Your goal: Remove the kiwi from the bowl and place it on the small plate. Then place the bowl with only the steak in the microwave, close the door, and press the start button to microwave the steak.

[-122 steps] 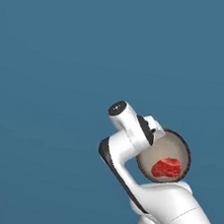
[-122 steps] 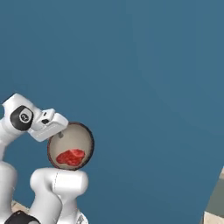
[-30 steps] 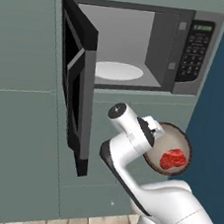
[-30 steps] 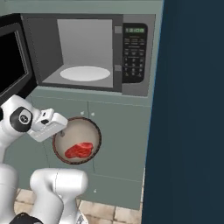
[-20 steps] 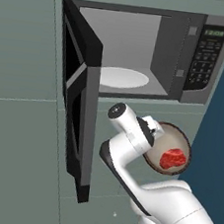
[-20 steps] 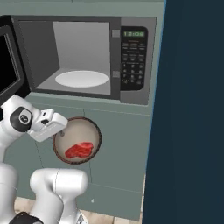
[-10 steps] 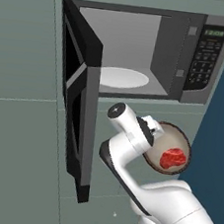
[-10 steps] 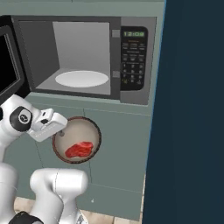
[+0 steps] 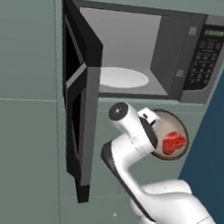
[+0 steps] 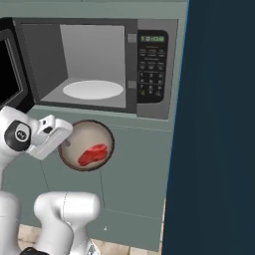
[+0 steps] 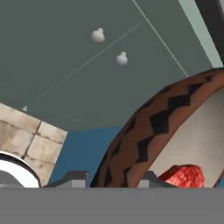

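On the left, the door point(image 9: 78, 100) of the microwave point(image 9: 175, 57) stands swung wide open, its edge turned toward the camera and its lower corner hanging down over the grey-green cabinet fronts point(image 9: 13, 161). Inside the grey cavity lies a pale round turntable plate point(image 9: 123, 78), bare on top. Right of the cavity sits the dark keypad panel point(image 9: 205, 58) with a green display.

Below the cavity, in front of the cabinet face, the end effector point(image 9: 153, 134) is closed on the rim of the bowl point(image 9: 175, 122), holding it in the air. In the hand view the two finger tips point(image 11: 76, 178) sit on either side of the bowl's dark zigzag-patterned wall point(image 11: 148, 131). The bowl is lower than the microwave floor and near its right half.

The steak point(image 9: 174, 143) lies in the tan inside of the bowl, toward its right side. In the right base view the bowl point(image 10: 82, 134) faces the camera with the steak point(image 10: 92, 154) low in it, and a dark blue wall point(image 10: 219, 124) stands at the far right.
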Available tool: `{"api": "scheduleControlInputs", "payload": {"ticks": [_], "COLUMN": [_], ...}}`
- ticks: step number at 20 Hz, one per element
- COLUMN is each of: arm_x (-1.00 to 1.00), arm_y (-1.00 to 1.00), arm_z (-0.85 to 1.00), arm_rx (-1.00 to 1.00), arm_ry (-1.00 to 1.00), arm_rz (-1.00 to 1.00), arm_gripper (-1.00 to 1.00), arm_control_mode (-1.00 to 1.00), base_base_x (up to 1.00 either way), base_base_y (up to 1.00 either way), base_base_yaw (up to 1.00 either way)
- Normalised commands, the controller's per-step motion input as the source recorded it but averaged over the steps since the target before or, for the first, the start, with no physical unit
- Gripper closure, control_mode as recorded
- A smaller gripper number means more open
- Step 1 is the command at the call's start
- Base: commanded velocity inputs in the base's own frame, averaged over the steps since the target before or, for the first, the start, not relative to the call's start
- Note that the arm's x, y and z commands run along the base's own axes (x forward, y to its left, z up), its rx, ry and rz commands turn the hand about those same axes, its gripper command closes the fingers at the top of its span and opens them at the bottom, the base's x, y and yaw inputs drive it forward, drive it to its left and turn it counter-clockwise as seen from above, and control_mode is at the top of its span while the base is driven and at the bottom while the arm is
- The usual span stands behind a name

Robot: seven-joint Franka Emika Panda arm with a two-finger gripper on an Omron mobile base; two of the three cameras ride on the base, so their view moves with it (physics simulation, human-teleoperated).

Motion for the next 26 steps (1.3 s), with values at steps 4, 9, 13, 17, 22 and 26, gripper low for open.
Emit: {"api": "scheduleControlInputs", "payload": {"ticks": [4, 9, 13, 17, 22, 26], "arm_x": [0.0, 0.0, 0.0, 0.0, 0.0, 0.02], "arm_y": [0.17, 0.0, 0.0, 0.0, 0.04, 0.01], "arm_z": [0.22, 0.0, 0.0, 0.0, 0.19, 0.43], "arm_rx": [-0.16, -0.09, -0.05, -0.03, -0.06, -0.09], "arm_ry": [0.04, 0.03, 0.0, 0.0, 0.0, -0.06], "arm_rz": [0.38, 0.34, 0.32, 0.31, 0.27, 0.24], "arm_gripper": [1.0, 1.0, 1.0, 1.0, 1.0, 1.0], "arm_control_mode": [-1.0, -1.0, -1.0, -1.0, -1.0, -1.0], "base_base_x": [0.0, 0.0, 0.0, 0.0, 0.0, 0.0], "base_base_y": [0.0, 0.0, 0.0, 0.0, 0.0, 0.0], "base_base_yaw": [0.0, 0.0, 0.0, 0.0, 0.0, 0.0]}}
